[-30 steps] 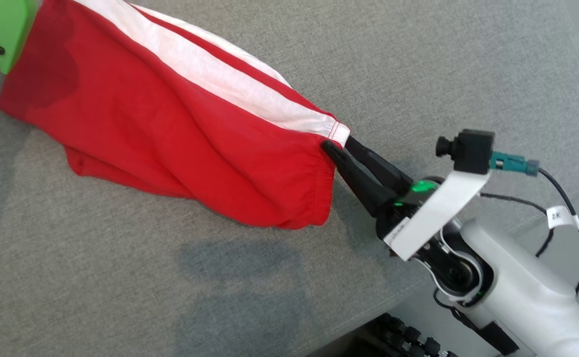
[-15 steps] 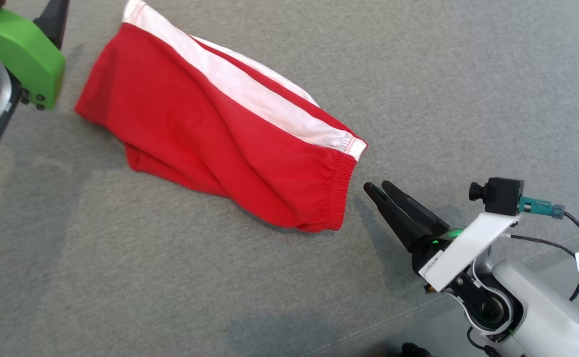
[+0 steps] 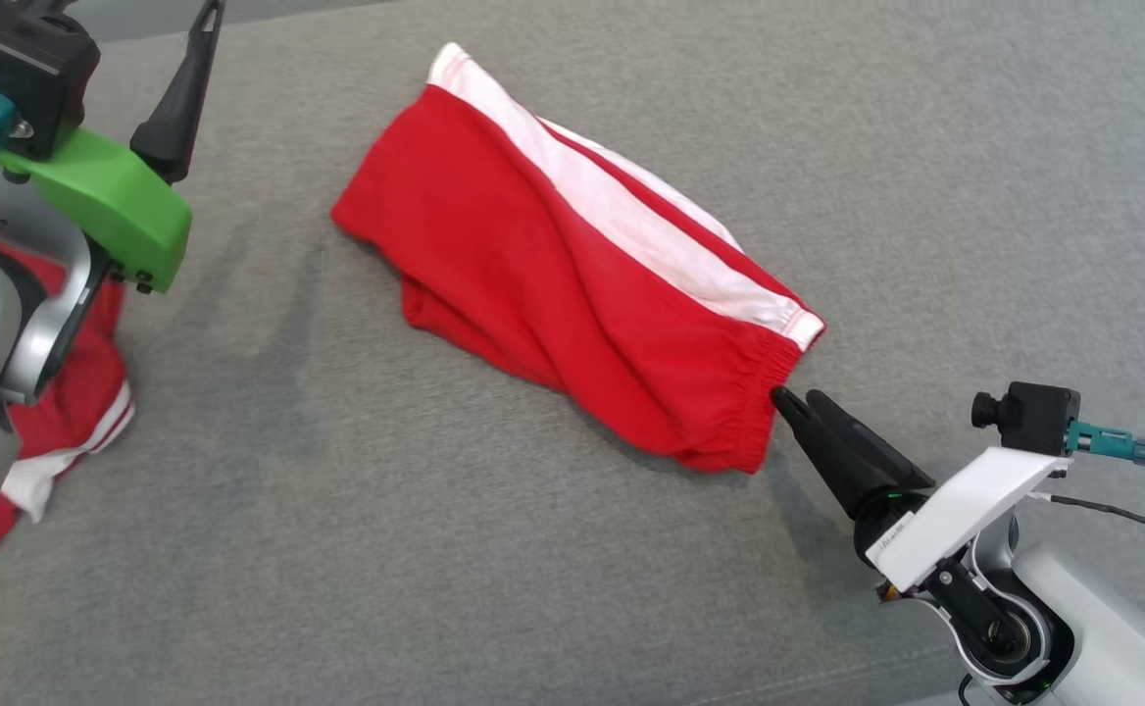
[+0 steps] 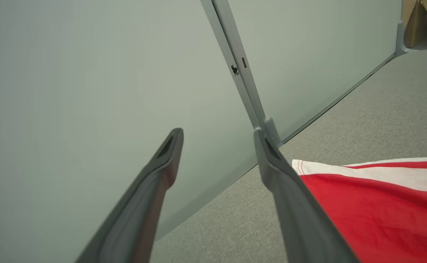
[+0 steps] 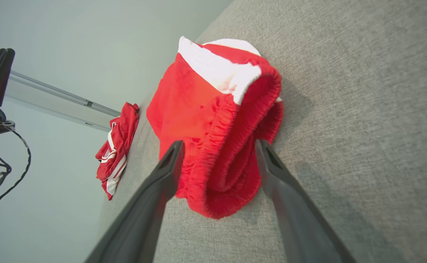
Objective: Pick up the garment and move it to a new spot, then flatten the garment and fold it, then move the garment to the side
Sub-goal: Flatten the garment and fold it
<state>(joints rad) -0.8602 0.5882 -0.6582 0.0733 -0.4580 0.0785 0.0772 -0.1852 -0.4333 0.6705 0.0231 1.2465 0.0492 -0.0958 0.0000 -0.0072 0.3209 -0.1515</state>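
The garment (image 3: 553, 265) is a pair of red shorts with a white side stripe, lying lengthwise and loosely bunched on the grey fabric surface (image 3: 435, 588). My right gripper (image 3: 803, 402) is open, its tips right at the elastic waistband end. In the right wrist view, the bunched waistband (image 5: 228, 157) sits between the spread fingers of the right gripper (image 5: 219, 144). My left gripper (image 4: 219, 131) is open and holds nothing, raised off the surface to the left of the garment's far hem (image 4: 374, 204). One of its dark fingers (image 3: 180, 98) points up at the upper left.
A second red and white garment (image 3: 73, 392) lies crumpled at the left, partly behind my left arm, and also appears in the right wrist view (image 5: 116, 146). A pale partition wall with a grey post (image 4: 239, 73) borders the surface. A cardboard box (image 4: 423, 18) stands in the far corner.
The head camera has shifted, so the garment sits further right and lower in the picture. My right gripper stood clear of the waistband half a second ago; its tips are now at it again.
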